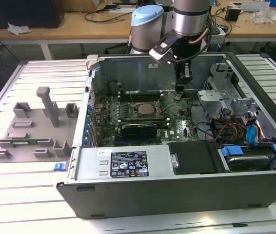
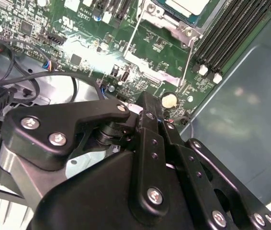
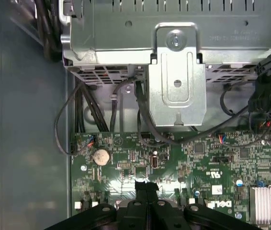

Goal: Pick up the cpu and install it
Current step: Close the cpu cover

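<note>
The gripper [image 1: 179, 94] hangs from the arm in the upper middle of the exterior view. It reaches down into the open computer case [image 1: 177, 195], with its tips low over the motherboard [image 1: 109, 112], just to the exterior view's right of the socket [image 1: 144, 108]. In both wrist views its 2 black fingers [image 3: 140, 191] are pressed together with nothing between them.

The cpu [image 2: 186, 5] lies in the socket, apart from the gripper. The second wrist view catches a corner of its pale silver top inside the metal socket frame [image 2: 174, 24], with the black memory slots [image 2: 231, 28] running alongside. It sits flat, face up. It is square, so it has no long axis, and its edges run parallel to the slots.

The first wrist view looks the other way across the board, to a silver metal bracket [image 3: 177, 81], black cables [image 3: 85, 108] and a finned heatsink [image 3: 269, 203]. A coin cell [image 3: 101, 155] lies near the fingertips in both wrist views.

The exterior view takes in the grey fixture tray [image 1: 30, 131] at its middle left, on the slatted table [image 1: 11, 195], right beside the case.
</note>
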`<state>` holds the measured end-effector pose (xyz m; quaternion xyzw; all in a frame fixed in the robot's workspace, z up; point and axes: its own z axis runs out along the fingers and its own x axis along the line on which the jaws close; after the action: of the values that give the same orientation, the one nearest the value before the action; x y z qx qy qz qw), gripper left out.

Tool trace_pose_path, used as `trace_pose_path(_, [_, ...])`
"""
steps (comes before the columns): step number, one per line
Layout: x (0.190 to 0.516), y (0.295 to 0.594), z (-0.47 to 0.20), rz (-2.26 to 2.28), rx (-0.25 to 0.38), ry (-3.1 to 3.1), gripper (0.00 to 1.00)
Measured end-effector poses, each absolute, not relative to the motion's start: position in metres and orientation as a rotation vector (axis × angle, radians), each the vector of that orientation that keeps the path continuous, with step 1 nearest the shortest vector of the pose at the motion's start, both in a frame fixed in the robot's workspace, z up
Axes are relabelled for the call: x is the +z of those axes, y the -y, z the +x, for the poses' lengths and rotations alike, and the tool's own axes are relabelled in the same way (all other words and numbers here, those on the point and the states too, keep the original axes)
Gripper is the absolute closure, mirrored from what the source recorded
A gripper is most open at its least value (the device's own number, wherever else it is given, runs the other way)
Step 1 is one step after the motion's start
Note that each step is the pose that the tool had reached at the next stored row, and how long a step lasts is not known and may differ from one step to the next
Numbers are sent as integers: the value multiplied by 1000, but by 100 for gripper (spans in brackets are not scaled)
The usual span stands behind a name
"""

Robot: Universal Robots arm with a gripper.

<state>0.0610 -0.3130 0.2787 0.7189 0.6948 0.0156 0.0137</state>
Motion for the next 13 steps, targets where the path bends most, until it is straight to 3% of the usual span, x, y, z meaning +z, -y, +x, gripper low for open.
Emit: trace_pose_path(13, [265, 313, 68, 2239, 49, -2165, 89])
